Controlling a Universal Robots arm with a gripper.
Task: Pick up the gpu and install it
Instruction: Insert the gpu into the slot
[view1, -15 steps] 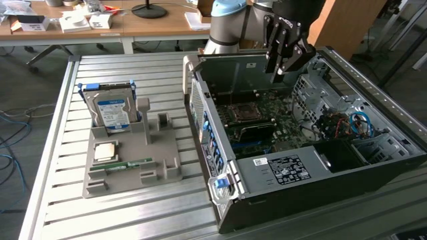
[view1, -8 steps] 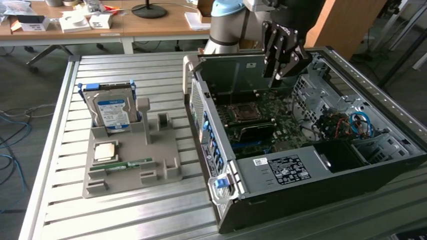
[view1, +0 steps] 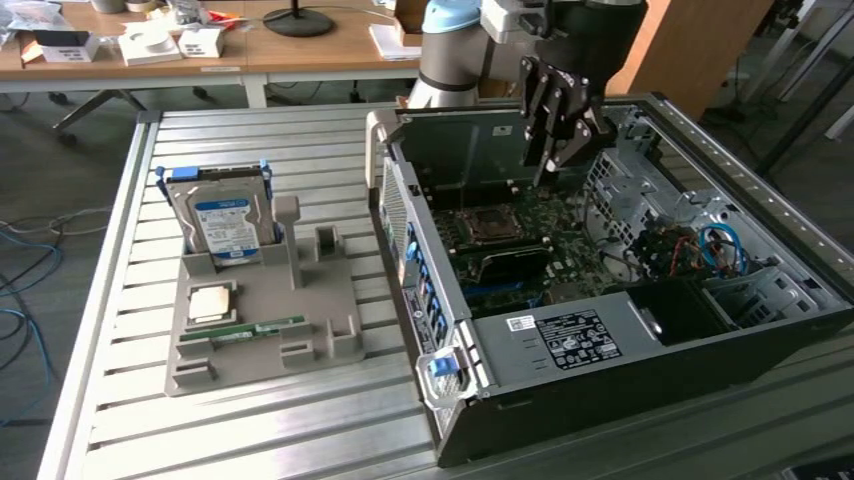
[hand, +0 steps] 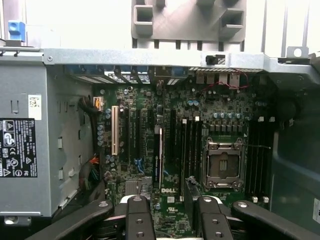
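Hovering over the open computer case (view1: 747, 330), the gripper (view1: 550, 165) stands with jaws partly open and nothing visible between them; the gpu (hand: 160, 155) appears, though the view is poor, to be the thin edge-on strip standing in an expansion slot on the motherboard (hand: 145, 195); its place on the parts holder (view1: 314, 330) is vacant. Sound seating, in my judgement, calls for a straight, square descent along the slot line, without tilt. The power supply (hand: 30, 145) and the case's rear wall (hand: 165, 59) bound the slots closely; room lies open overhead.
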